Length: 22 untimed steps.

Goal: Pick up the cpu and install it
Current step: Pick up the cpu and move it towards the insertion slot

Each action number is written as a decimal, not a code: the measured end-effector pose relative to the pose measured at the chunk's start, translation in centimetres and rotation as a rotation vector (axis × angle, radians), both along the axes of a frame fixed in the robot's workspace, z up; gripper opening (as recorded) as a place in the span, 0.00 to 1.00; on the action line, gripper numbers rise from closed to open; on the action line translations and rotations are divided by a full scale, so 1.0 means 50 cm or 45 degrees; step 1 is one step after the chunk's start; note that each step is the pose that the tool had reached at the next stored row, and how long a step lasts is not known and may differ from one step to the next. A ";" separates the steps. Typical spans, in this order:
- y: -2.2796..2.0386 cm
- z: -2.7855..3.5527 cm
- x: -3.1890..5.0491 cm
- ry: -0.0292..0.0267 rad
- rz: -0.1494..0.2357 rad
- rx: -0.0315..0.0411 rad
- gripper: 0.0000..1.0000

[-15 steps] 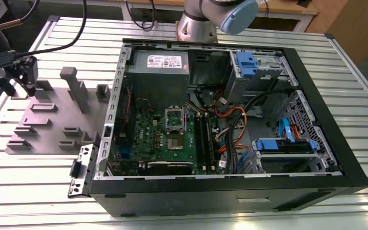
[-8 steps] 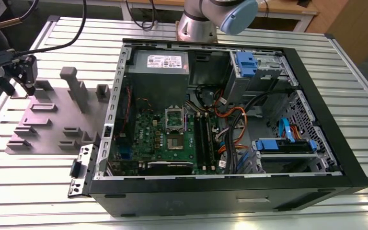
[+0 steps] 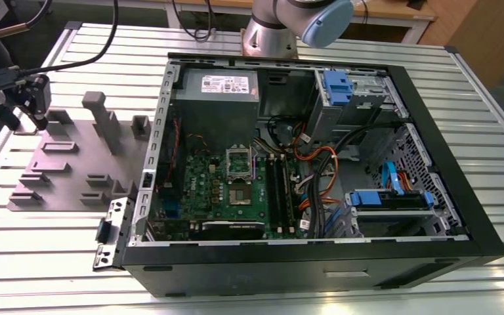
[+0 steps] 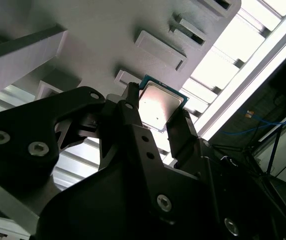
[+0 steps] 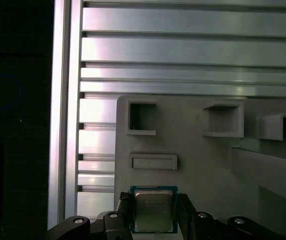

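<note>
Clamping the cpu (image 5: pixel 153 209) by opposite edges over the grey fixture (image 5: pixel 202 165) near the desk (image 5: pixel 182 50) edge, the end effector (image 5: pixel 153 215) appears to have pickup done; installation in the computer case (image 3: pixel 322 262) remains.

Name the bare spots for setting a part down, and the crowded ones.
Bare: the table between the grey fixture and the near edge, and at the exterior view's right of the computer case. Crowded: the fixture, where the tool grips the cpu, and the cabled case interior.
</note>
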State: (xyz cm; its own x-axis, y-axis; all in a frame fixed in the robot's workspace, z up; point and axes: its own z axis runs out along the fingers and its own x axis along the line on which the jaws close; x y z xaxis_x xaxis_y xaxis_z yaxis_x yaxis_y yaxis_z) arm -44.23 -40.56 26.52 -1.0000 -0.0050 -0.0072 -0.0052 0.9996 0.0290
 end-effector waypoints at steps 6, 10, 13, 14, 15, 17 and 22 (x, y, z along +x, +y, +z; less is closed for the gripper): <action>0.0000 0.002 0.000 0.0001 0.000 -0.0001 0.47; 0.0000 0.009 0.000 0.0001 0.000 0.0000 0.47; 0.0000 0.013 0.000 0.0000 0.000 -0.0001 0.47; 0.0000 0.014 0.000 -0.0001 0.000 0.0000 0.47; 0.0000 0.015 0.000 -0.0002 0.000 0.0001 0.47; 0.0000 0.017 0.000 -0.0001 0.000 0.0000 0.47; 0.0000 0.019 0.000 -0.0001 0.000 0.0001 0.47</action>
